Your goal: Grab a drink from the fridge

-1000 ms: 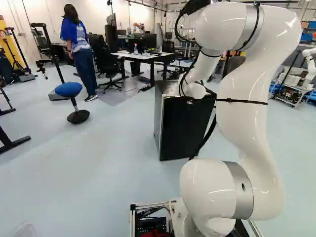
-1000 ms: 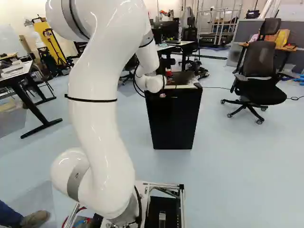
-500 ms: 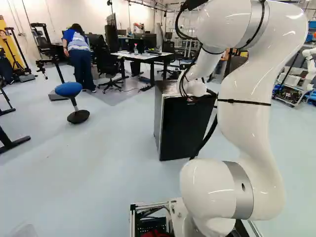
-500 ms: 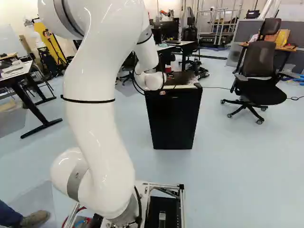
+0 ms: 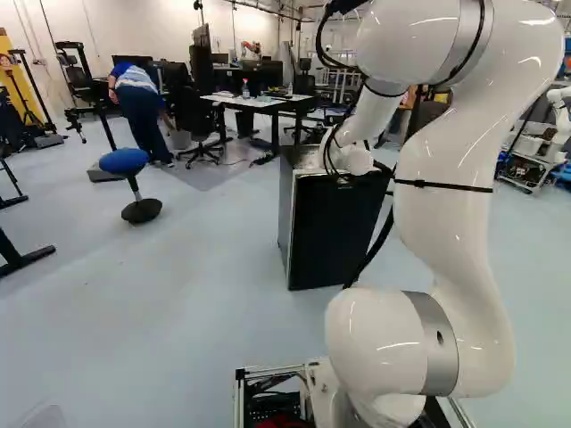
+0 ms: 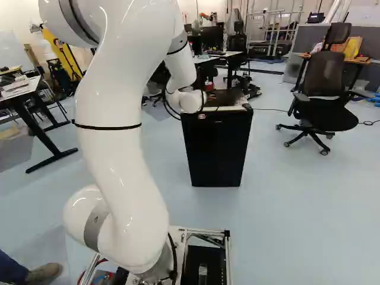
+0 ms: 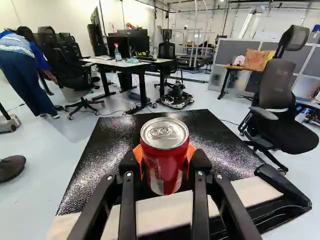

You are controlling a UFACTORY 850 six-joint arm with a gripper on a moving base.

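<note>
Upper links of the white arm [image 6: 119, 154] had swung a little back toward the base since the earlier frame, while the fridge [image 5: 335, 232] had stayed where it stood and the base had not moved. The gripper [image 7: 164, 154] was closed about a red drink can [image 7: 162, 172], one orange pad [image 7: 192, 150] to each flank, so the can travelled with the arm. It stood upright between the fingers, over the near part of the fridge's dark top [image 7: 105, 150]; whether its bottom cleared that surface could not be told. Nearer than the pads, the pale front edge [image 7: 250, 189] of the fridge ran across beneath the fingers, and its black front looked closed.

If full, the can would likely be fairly heavy for its girth, its thin wall firm under pressure but apt to dent if squeezed hard, and slippery if chilled and damp. The straight side below the shoulder seemed the right place to hold it, clear of the tab and tapered rim. Further off stood a mesh office chair [image 7: 282, 85] and a desk [image 7: 107, 63], both well apart from the work.
</note>
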